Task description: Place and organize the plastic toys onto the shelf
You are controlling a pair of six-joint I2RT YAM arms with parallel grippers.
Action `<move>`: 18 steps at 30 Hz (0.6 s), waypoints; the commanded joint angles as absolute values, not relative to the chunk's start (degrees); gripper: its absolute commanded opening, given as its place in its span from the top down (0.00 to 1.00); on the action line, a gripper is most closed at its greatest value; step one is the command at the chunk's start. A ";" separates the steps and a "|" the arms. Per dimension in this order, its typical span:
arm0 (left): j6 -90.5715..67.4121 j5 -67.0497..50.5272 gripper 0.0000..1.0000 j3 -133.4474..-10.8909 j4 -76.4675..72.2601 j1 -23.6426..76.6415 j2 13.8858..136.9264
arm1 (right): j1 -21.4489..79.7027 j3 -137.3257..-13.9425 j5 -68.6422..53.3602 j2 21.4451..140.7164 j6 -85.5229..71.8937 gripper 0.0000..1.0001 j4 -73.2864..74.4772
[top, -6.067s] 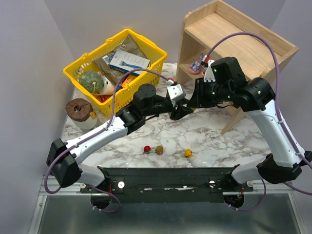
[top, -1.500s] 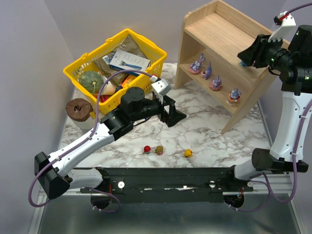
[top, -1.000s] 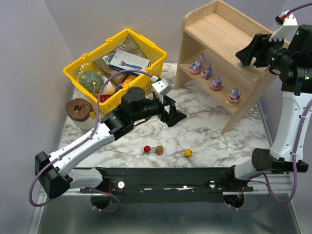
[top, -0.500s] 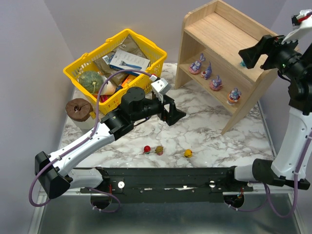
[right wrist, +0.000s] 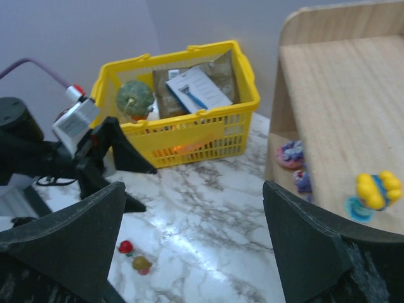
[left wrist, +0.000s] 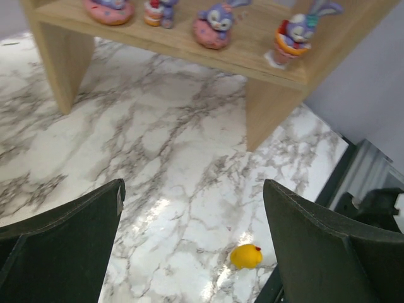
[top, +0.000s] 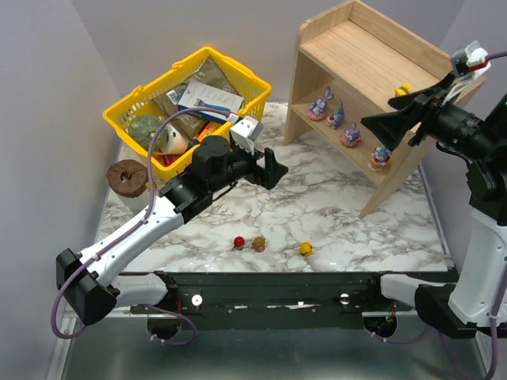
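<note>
Hovering above the shelf (top: 356, 47), the right end effector (top: 379, 131) gapes.

1. shelf (top: 372, 55): light wood, two tiers, upright.
2. Four purple long-eared figurines (top: 352, 135): standing in a row along the lower tier.
3. yellow figurine (top: 404, 90): upright on the top tier, blue base.
4. red toy (top: 238, 242) and olive-brown toy (top: 258, 244): just beside each other on the tabletop (top: 333, 214); yellow round toy (top: 305, 248) sits apart.

Lab test cell: plain grey walls (top: 47, 95), marble tabletop (top: 333, 214), arm-mount rail (top: 269, 289).
</note>
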State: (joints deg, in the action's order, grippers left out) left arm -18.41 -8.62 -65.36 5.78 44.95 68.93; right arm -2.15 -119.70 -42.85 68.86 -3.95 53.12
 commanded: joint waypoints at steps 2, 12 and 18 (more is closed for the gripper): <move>-23.55 -2.37 0.01 -64.95 7.56 38.95 66.36 | 7.20 -114.21 -37.54 68.21 -6.06 0.07 58.80; -26.37 -0.79 0.01 -62.32 6.59 33.14 63.46 | 35.74 -70.36 -29.03 58.62 -5.63 0.07 35.10; -26.28 -0.97 0.01 -63.37 7.73 31.99 62.75 | 47.98 -63.02 -22.77 67.65 2.45 0.07 27.62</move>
State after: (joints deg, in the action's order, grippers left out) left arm -25.76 -2.50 -62.94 6.70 32.88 64.18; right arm 43.77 -65.67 -28.71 63.61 -3.73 37.89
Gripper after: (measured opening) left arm 0.988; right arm 0.932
